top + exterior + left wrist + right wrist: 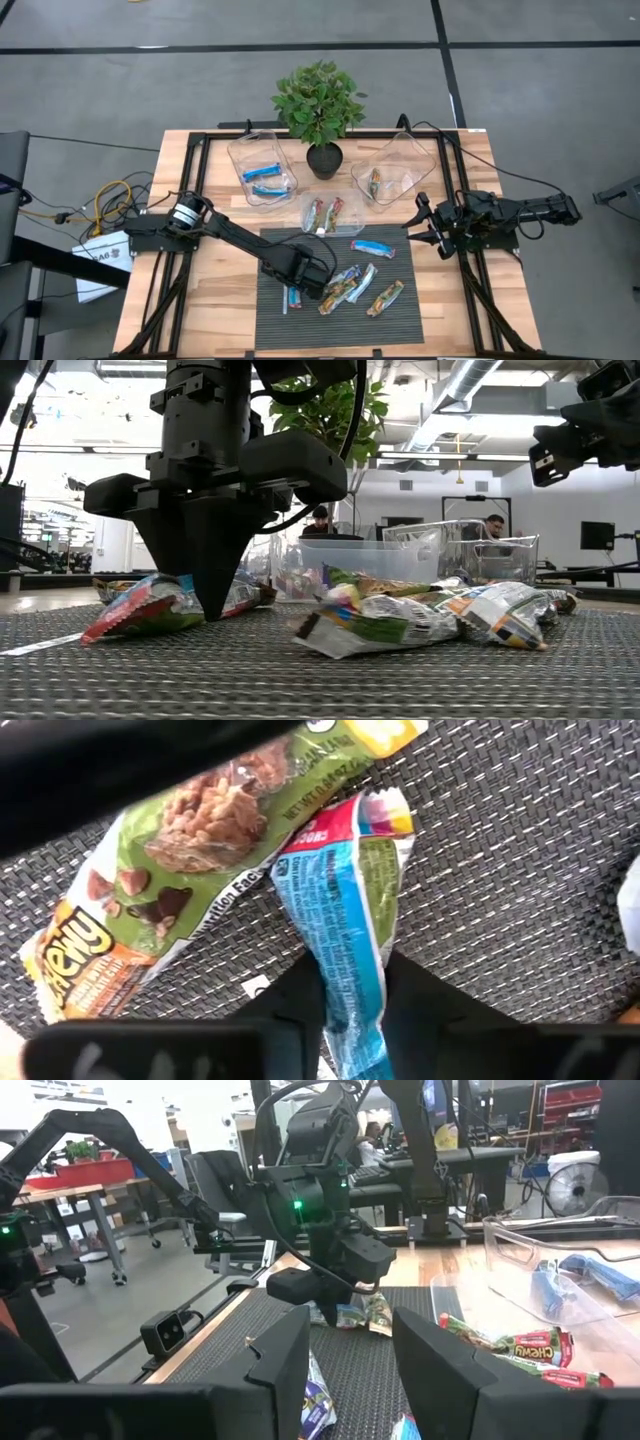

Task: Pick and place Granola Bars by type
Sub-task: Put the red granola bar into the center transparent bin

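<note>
On the dark ribbed mat [300,320], the left gripper [352,982] pinched a blue bar [345,950], long axis running between its fingers; right gripper [350,1345] idle, open, well apart

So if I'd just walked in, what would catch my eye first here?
Probably the left gripper down on the dark mat, its fingers either side of a blue bar among scattered bars. Behind stands a leafy plant between two clear tubs, the left tub already holding blue bars.
</note>
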